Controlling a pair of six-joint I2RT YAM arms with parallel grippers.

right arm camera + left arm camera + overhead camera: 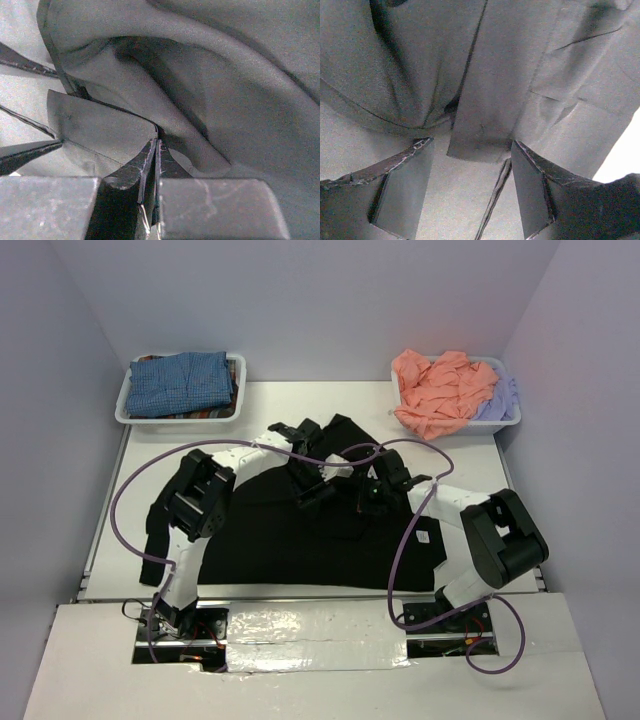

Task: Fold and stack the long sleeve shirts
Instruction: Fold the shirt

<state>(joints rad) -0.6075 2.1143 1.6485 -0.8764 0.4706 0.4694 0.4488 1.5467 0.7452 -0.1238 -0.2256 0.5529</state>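
While the left gripper [471, 145] sits spread wide over the black shirt [280, 540], right gripper [156, 146] clamps tight on a fold of it

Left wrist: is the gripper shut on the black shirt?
No, the left gripper stands open, with a flap of the black shirt at its fingertips.

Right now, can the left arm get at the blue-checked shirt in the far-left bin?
Probably yes. The left gripper is open over the black shirt, and the blue-checked shirt lies uppermost in its open bin with nothing between. The bin sits at the far-left corner, so reach may be tight.
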